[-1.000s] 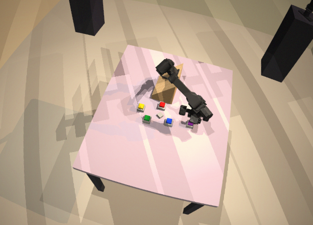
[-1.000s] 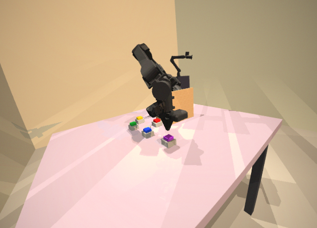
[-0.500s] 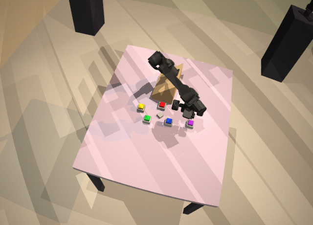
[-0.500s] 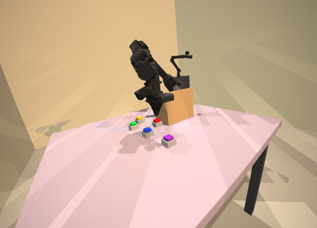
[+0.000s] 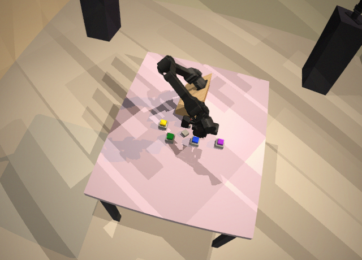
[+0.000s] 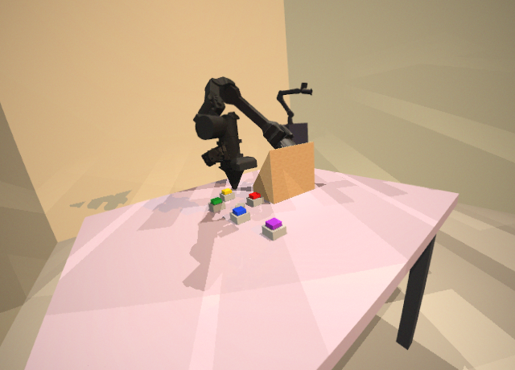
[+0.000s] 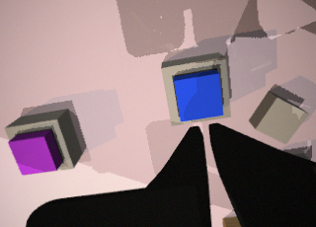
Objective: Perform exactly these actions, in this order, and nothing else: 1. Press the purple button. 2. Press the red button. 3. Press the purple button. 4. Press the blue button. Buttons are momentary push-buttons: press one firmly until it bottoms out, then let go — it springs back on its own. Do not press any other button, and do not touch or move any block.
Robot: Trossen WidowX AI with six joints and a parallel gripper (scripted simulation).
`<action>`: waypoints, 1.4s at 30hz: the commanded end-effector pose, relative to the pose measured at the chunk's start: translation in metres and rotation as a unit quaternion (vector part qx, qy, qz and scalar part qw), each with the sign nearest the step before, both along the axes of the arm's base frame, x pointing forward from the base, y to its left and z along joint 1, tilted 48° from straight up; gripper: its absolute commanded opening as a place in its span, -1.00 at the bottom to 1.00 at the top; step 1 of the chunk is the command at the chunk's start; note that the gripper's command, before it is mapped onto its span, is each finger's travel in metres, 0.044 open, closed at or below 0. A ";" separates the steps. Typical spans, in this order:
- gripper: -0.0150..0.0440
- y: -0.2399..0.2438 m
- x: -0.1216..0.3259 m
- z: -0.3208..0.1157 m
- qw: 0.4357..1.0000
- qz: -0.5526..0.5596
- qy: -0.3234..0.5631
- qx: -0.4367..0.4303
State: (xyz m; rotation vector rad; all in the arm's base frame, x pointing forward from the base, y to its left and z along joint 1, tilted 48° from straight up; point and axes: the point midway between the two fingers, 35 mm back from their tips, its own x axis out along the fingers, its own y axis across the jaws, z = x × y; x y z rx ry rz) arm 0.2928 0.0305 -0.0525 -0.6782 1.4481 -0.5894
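My gripper (image 6: 235,187) (image 7: 204,134) is shut and empty, its tips pointing down above the table. In the wrist view the tips appear just below the near edge of the blue button (image 5: 195,139) (image 6: 239,211) (image 7: 198,96), with a gap in height. The purple button (image 5: 220,142) (image 6: 273,224) (image 7: 36,152) stands to the left in the wrist view. The red button (image 6: 254,195) stands near the wooden wedge; the arm mostly hides it in the top view. All three caps stand raised from their pale bases.
A yellow button (image 5: 163,122) (image 6: 226,191) and a green button (image 5: 169,136) (image 6: 216,201) stand on the pink table (image 5: 175,193) (image 6: 145,316). A small grey block (image 5: 184,133) (image 7: 278,117) lies between green and blue. The wooden wedge (image 5: 201,95) (image 6: 293,173) is under the arm's base.
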 end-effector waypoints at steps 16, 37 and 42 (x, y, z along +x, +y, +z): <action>-0.42 -0.049 -0.005 -0.036 1.000 -0.008 0.010 -0.008; -0.42 -0.063 -0.005 -0.048 1.000 -0.008 0.010 -0.009; -0.42 -0.063 -0.005 -0.048 1.000 -0.008 0.010 -0.009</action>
